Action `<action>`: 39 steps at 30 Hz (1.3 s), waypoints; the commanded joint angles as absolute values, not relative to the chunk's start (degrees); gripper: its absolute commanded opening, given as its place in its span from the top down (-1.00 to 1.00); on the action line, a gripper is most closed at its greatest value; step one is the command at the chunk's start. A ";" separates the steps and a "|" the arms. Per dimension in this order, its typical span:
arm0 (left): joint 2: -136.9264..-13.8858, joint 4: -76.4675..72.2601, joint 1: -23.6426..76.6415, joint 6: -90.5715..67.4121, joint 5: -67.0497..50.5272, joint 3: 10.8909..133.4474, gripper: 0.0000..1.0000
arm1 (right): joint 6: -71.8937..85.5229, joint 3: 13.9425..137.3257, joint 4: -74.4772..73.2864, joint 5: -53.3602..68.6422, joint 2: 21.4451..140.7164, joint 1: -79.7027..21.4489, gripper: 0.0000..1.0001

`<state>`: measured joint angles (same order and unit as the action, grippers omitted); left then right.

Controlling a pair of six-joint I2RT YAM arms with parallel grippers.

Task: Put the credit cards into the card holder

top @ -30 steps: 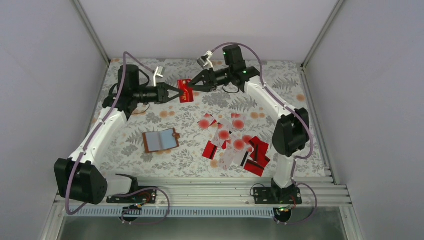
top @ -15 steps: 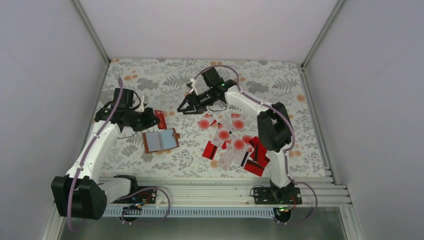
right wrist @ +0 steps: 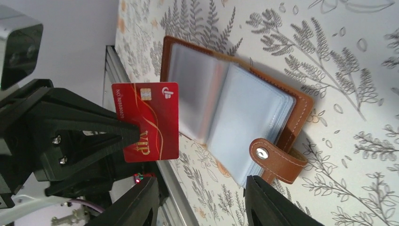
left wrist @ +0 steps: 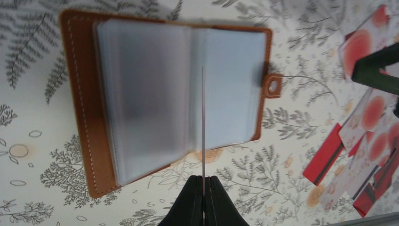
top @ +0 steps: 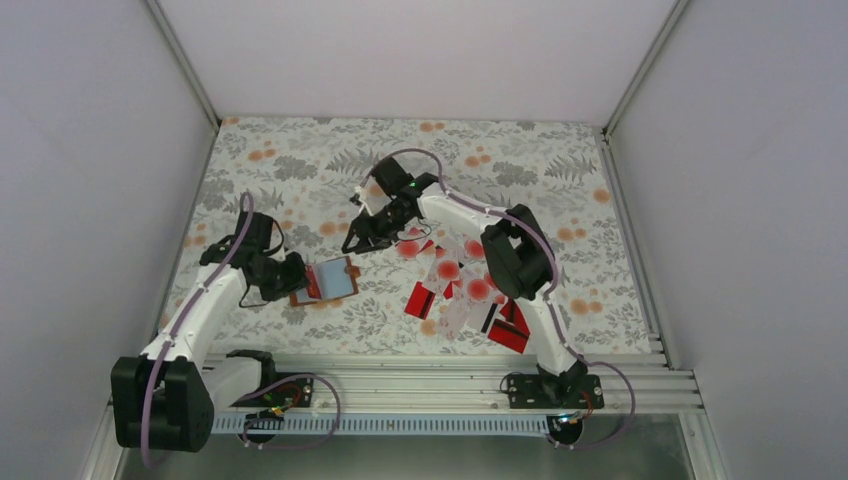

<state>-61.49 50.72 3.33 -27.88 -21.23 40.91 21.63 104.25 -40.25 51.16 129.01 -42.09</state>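
The card holder [top: 336, 280] lies open on the floral mat, brown leather with pale blue-grey pockets [left wrist: 141, 108], its snap strap [right wrist: 275, 157] to one side. My left gripper [top: 298, 283] is shut on a red credit card [top: 313, 283]. The card stands on edge over the holder's middle fold in the left wrist view [left wrist: 203, 122], and the right wrist view shows its face [right wrist: 147, 121]. My right gripper [top: 353, 243] is open and empty, just beyond the holder. Its fingers [right wrist: 136, 202] are above the mat, the strap end off to one side. Several red and white-blotched cards [top: 470, 285] lie in a loose pile to the right.
The card pile also shows at the right edge of the left wrist view [left wrist: 371, 141]. The aluminium rail [top: 440, 375] runs along the near edge. White walls close in the mat on three sides.
My left gripper has carried the red card from the far side down to the open holder. My right gripper, open, has swung left and nearer, to the holder's strap side.
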 commanded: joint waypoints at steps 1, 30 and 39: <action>-59.99 47.59 2.93 -30.70 -20.40 38.20 0.95 | 18.12 102.82 -42.62 46.35 129.05 -44.02 0.06; -57.35 28.65 2.90 -38.92 -18.06 27.98 0.95 | 18.03 89.58 -37.21 44.89 121.68 -44.82 0.15; -59.24 26.98 3.81 -38.36 -18.39 27.41 0.95 | 17.34 90.04 -37.70 45.43 122.21 -44.82 0.16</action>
